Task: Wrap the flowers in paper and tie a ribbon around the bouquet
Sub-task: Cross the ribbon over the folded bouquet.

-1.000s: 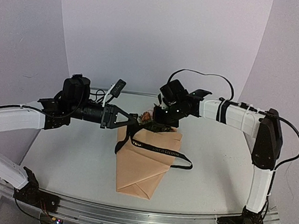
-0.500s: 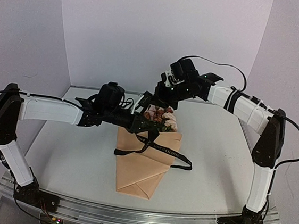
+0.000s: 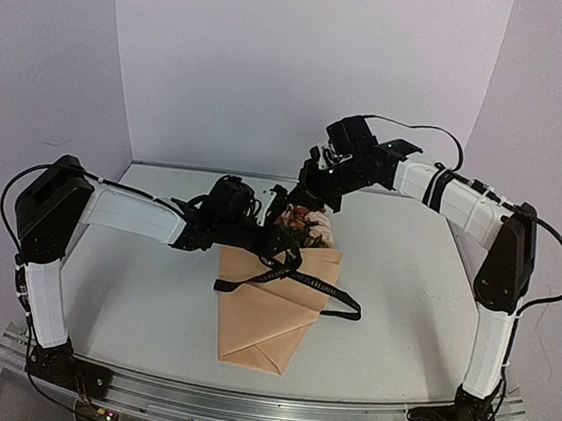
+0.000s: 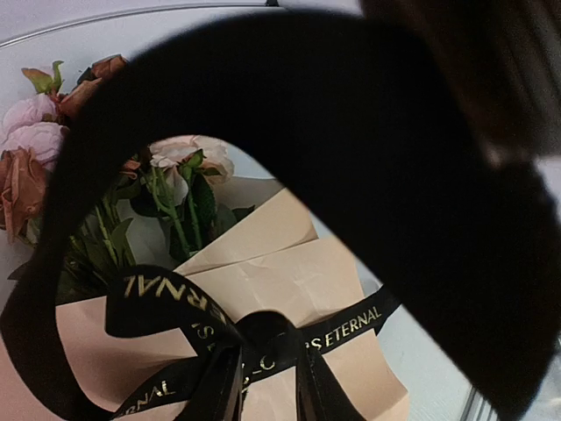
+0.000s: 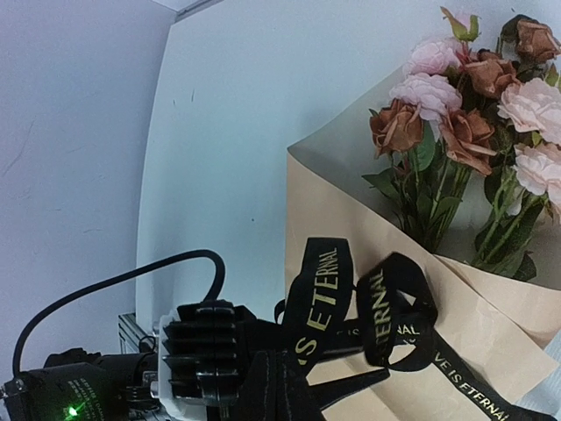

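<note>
One ribbon (image 3: 321, 290) around the bouquet (image 3: 261, 321)

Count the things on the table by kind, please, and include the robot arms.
Flower bunch: 1
Paper sheet: 1
Ribbon: 1
Robot arms: 2, left arm and right arm
Total: 5

A pale grey table (image 3: 402, 304) sits inside lilac walls (image 3: 307, 62), with a metal rail (image 3: 260, 409) along its near edge.

The left arm (image 3: 125, 212) and right arm (image 3: 458, 199) are wearing white shells and black joints; a black cable (image 5: 210, 255) is curving at lower left.
</note>
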`<state>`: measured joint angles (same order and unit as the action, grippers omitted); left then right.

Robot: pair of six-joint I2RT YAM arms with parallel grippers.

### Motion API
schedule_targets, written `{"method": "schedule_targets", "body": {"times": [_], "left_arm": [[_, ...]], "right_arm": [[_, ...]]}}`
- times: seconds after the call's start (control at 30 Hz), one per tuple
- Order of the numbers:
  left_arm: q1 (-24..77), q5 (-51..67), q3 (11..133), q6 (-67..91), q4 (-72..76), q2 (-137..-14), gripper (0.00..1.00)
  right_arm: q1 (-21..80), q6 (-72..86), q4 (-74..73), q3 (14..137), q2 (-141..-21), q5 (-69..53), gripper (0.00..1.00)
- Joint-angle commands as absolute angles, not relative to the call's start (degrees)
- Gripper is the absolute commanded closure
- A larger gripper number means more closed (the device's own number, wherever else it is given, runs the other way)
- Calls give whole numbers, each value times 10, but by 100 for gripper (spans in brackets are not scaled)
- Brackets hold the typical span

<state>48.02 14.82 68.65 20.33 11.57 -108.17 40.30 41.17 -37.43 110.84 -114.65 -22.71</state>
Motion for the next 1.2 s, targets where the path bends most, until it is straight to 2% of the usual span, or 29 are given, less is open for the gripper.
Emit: {"method": "schedule_targets", "body": {"times": [0.0,0.23,0.4,0.57,0.67,0.8,1.0,1.07,1.17], "left_arm": [[481,137,680,228,173,-1058,69],[481,204,571,235,244,-963,57],[479,218,472,269,281,-847,56],[463,186,426,295,249,-709,55],[434,160,416,324,229,-667,54],[404,166,508,304,132,-721,54],[391,233,716,258,-57,-934,55],[394,273,776,245,-101,-1004,53],[415,274,856,203,-178,-1078,48]], "right_arm": [[406,408,-374,1097,-1142,-245,100],[407,410,-374,1088,-1148,-263,100],[424,406,-374,1072,-1144,-274,100],[457,396,-374,1029,-1127,-270,100],[474,387,-373,977,-1098,-252,100],[498,376,-374,889,-1056,-222,100],[504,386,-373,767,-984,-109,100],[507,394,-367,747,-973,-91,100],[518,404,-367,738,-970,-51,100]]}}
